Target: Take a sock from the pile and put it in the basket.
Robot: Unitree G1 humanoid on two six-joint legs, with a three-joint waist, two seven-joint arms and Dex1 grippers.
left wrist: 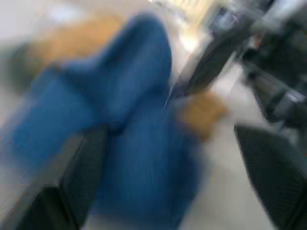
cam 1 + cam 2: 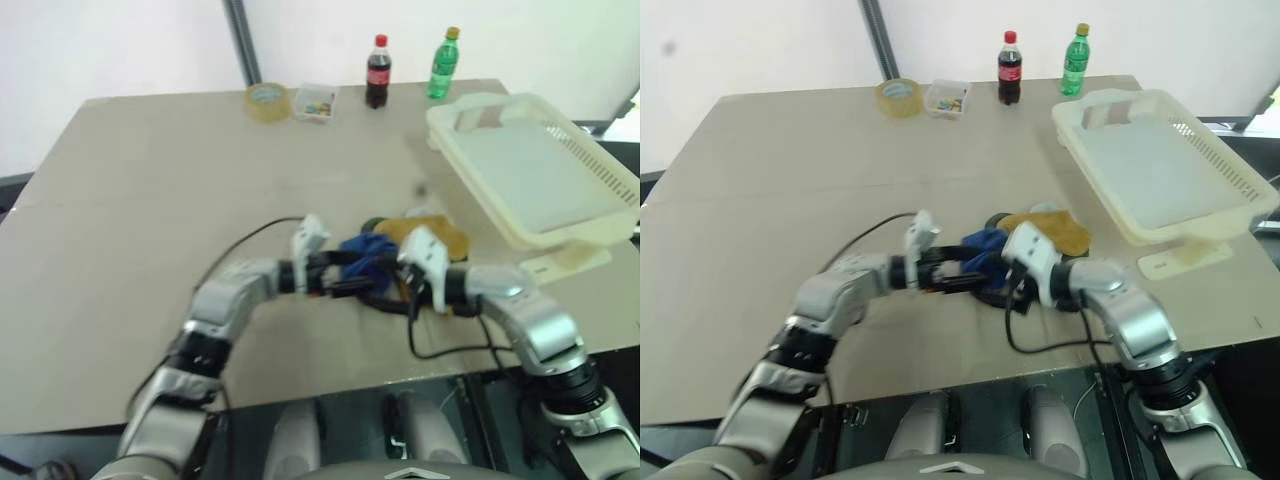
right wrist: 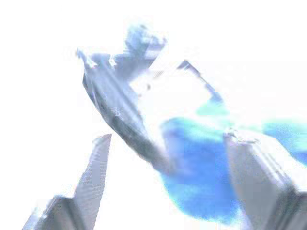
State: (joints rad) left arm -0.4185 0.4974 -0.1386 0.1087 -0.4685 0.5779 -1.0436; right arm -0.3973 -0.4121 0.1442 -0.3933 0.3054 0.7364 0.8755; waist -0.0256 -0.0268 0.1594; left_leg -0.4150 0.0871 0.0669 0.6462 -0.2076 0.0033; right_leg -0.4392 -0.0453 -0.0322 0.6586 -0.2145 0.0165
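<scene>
Two arms meet over a wide tan table (image 2: 150, 200), its far edge against a pale wall. The basket (image 2: 1160, 160), cream-white and with no sock in it, sits at the table's right side, partly overhanging the edge. The pile (image 2: 1035, 240) lies near the front edge, just left of the basket: a mustard sock, a blue sock (image 2: 365, 255) and something dark beneath. The left claw (image 2: 345, 275) is spread wide with the blue sock between its fingers, not yet clenched. The right claw (image 3: 165, 175) is parted too, grasping nothing, just beside the pile.

Likely trouble: with both claws crowded at the same sock, they could knock together, or the left could close on two socks and drag the pile along. A tape roll (image 2: 267, 101), small clear box (image 2: 315, 101) and two bottles (image 2: 378, 72) stand well apart at the back.
</scene>
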